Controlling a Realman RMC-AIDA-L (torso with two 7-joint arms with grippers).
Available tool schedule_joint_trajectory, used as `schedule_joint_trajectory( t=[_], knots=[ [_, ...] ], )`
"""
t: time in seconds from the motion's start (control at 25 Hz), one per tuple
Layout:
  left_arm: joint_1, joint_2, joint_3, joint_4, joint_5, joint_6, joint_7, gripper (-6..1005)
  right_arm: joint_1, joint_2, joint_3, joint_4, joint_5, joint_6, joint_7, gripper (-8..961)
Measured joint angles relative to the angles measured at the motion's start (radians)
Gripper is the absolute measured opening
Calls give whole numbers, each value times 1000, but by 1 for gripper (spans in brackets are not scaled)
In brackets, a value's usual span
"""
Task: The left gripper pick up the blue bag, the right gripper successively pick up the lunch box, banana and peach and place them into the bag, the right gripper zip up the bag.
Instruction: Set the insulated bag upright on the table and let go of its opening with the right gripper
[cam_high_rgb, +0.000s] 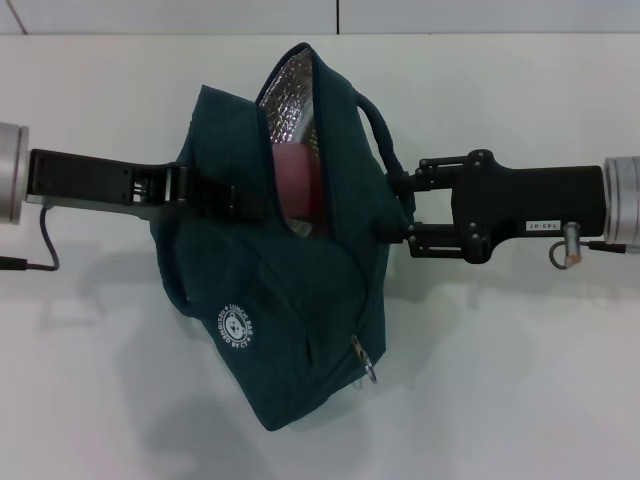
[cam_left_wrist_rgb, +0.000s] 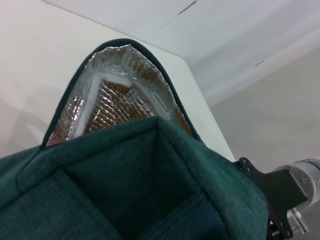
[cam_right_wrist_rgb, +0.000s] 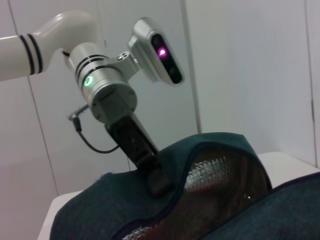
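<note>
The blue bag (cam_high_rgb: 290, 300) hangs over the white table in the head view, mouth open and silver lining (cam_high_rgb: 290, 100) showing. My left gripper (cam_high_rgb: 235, 197) is shut on the bag's left rim and holds it up; the right wrist view shows it (cam_right_wrist_rgb: 156, 179) clamped on the rim. My right gripper (cam_high_rgb: 393, 208) is open, its fingertips at the bag's right edge, just below the handle (cam_high_rgb: 378, 125). A pink shape, the peach (cam_high_rgb: 297, 182), shows inside the opening. The ring zip pull (cam_high_rgb: 369, 375) hangs low on the bag's front. The lunch box and banana are hidden.
The white table (cam_high_rgb: 520, 380) runs to a back edge near the wall (cam_high_rgb: 450, 34). The bag's round white logo (cam_high_rgb: 236, 326) faces up. The right arm's black body (cam_left_wrist_rgb: 280, 192) shows past the bag in the left wrist view.
</note>
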Motion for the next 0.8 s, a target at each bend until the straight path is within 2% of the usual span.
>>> schedule_joint_trajectory(
  t=[0.2, 0.8],
  knots=[
    [0, 0, 0, 0, -1, 0, 0, 41, -4, 1, 5, -1, 0, -1, -22, 539],
    [3, 0, 0, 0, -1, 2, 0, 40, -25, 4, 8, -19, 10, -21, -63, 425]
  ],
)
